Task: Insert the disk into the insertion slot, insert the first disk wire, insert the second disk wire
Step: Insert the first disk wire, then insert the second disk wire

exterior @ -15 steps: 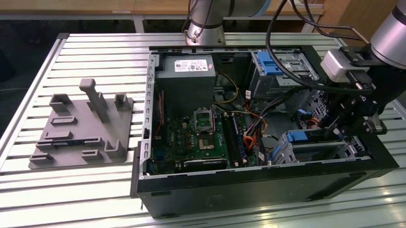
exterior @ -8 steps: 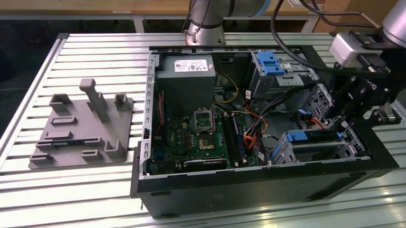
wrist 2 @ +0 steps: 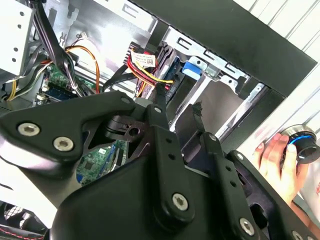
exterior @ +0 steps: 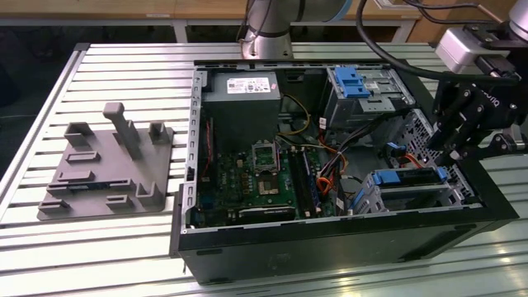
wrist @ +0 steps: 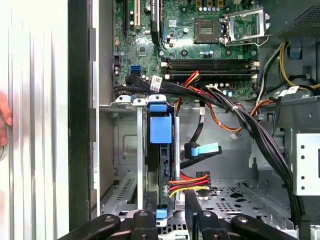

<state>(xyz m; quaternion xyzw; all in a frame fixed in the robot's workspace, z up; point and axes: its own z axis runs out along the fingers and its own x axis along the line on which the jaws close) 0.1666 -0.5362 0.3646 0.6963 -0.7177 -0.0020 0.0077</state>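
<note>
hovering close over the insertion slot point(exterior: 412, 197) with the gripper point(wrist 2: 178, 97), fingers point(wrist 2: 160, 115) spread and empty. already seated inside that slot: the disk point(wrist: 161, 130). could snag the red-and-yellow wire point(wrist: 190, 183) beside the slot and tug it loose. hard to judge the seating of the blue cable point(wrist: 205, 149) near the slot.

One computer case point(exterior: 347, 247); one grey plate point(exterior: 99, 179), exterior view's left; two drive cages point(exterior: 367, 93), exterior view's right; one disk point(exterior: 410, 177); one hand point(wrist 2: 275, 160); seemingly two red-yellow wire bundles point(wrist: 187, 182).
</note>
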